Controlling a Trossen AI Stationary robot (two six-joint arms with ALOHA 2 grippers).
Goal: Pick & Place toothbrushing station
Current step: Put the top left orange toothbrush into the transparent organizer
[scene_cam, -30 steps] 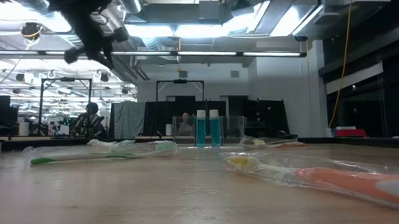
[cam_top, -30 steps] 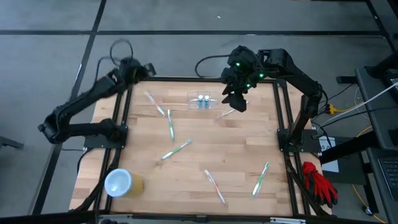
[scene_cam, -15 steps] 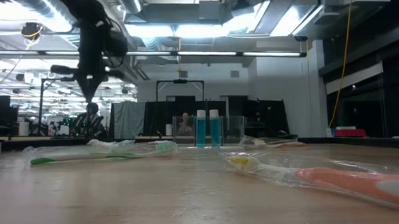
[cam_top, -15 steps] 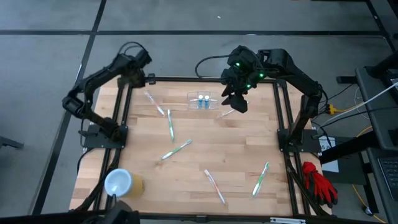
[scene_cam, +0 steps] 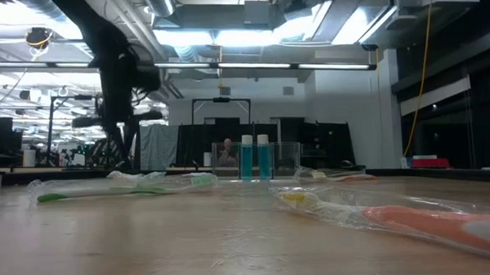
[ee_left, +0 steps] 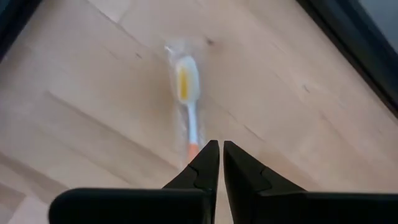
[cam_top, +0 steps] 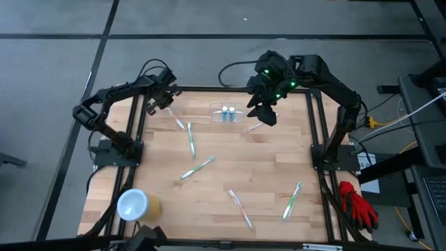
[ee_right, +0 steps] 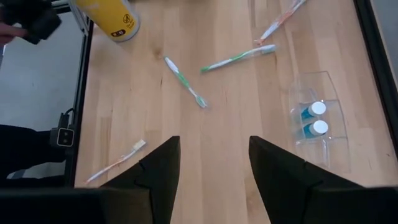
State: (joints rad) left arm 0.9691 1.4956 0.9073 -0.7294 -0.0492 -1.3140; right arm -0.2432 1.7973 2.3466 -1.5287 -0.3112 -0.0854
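The toothbrushing station [cam_top: 228, 113] is a clear plastic holder with two blue, white-capped tubes in it. It stands on its base on the wooden table near the far edge and also shows in the low view [scene_cam: 254, 157] and the right wrist view [ee_right: 317, 118]. My right gripper [ee_right: 211, 162] hangs open high above the table, just right of the station. My left gripper [cam_top: 159, 103] is shut and points down near the far left corner. Its tips [ee_left: 217, 149] are over the handle of a wrapped orange-handled toothbrush [ee_left: 185, 81]. My left gripper comes at the wrapped toothbrush from above, pointing steeply down. Its shut tips stand over the handle [ee_left: 193, 144]. The toothbrush lies flat on the table. The fingers are above it and do not touch it.
Several wrapped toothbrushes lie scattered on the table, among them green ones [cam_top: 190, 139] [cam_top: 197, 167] [cam_top: 291, 201]. A yellow cup with a white top [cam_top: 136, 206] lies at the near left corner. Black frame rails [cam_top: 317, 125] run along the table's edges. Red gloves [cam_top: 357, 206] lie off its right side.
My left gripper has come down from high beyond the far left corner toward the table. It has tipped to point steeply down and rolled about its own line. It now stands low over the orange-handled toothbrush.
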